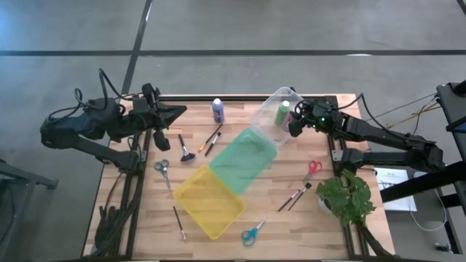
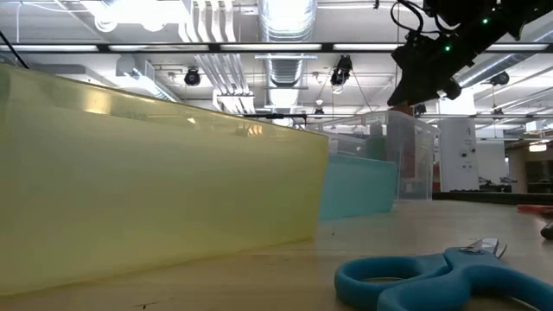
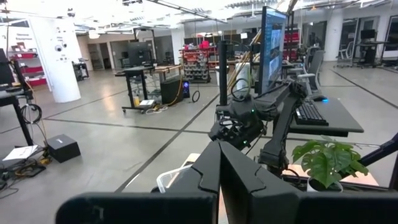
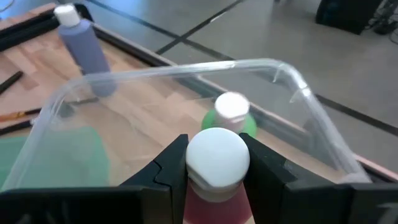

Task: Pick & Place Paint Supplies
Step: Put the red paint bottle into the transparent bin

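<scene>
From above, the right claw (image 1: 294,124) hangs at the right edge of the clear bin (image 1: 266,109), with the green bottle (image 1: 282,112) standing inside just beside it. The left claw (image 1: 175,114) waits over the table's far left, pressed together and carrying nothing, well apart from the blue-purple bottle (image 1: 218,110).

At table level, the right claw (image 2: 423,73) is just above the clear bin (image 2: 406,155); blue scissors (image 2: 449,281) lie in the foreground.

The right wrist tells most: fingers (image 4: 264,168) pinch the pink-red bottle (image 4: 216,171) just under its white cap. The green bottle (image 4: 231,115) sits directly ahead and below, inside the bin wall (image 4: 292,93).

The risk, as I judge it: release from this height and the bottle may strike the green one's cap, topple both, or catch the rim and roll outside.
</scene>
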